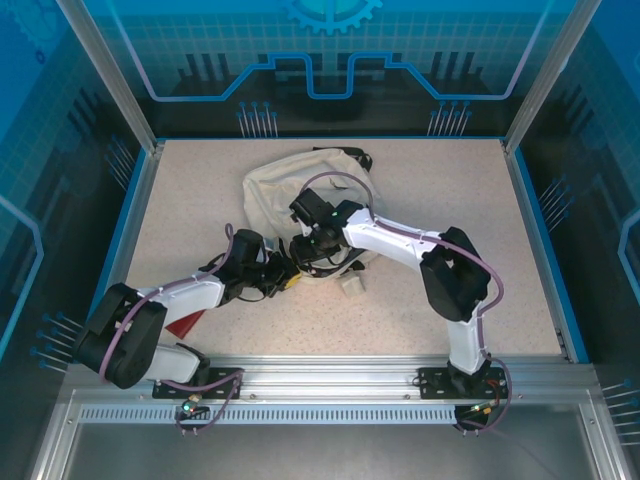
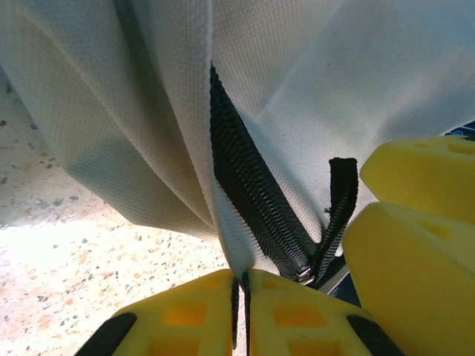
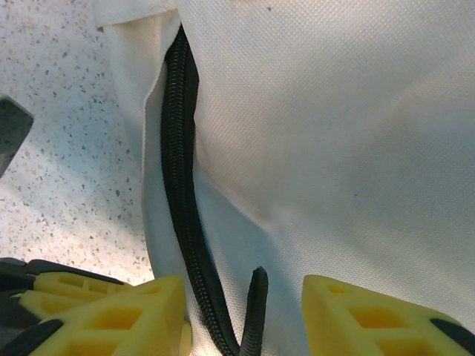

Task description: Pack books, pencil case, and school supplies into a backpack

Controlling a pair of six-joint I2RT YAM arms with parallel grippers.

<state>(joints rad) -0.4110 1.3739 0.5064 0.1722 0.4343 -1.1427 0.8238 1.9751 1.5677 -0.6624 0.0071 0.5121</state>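
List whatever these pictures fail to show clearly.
- Top external: both wrists cover the mouth of the backpack, hiding whether it is open.
- Top external: the left arm covers most of a red object; unidentifiable.
- Right wrist: the zip pull runs off the bottom edge inside the right end effector; contact unclear.
- Left wrist: the bottom edge cuts off how much fabric the left end effector pinches.

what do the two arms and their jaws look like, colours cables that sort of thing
The left arm and right arm match: white shells on the links, black housings at the joints, and a thin purple cable looping along each. The jaws are bright yellow moulded blocks with recessed square pockets and black inserts near their bases.
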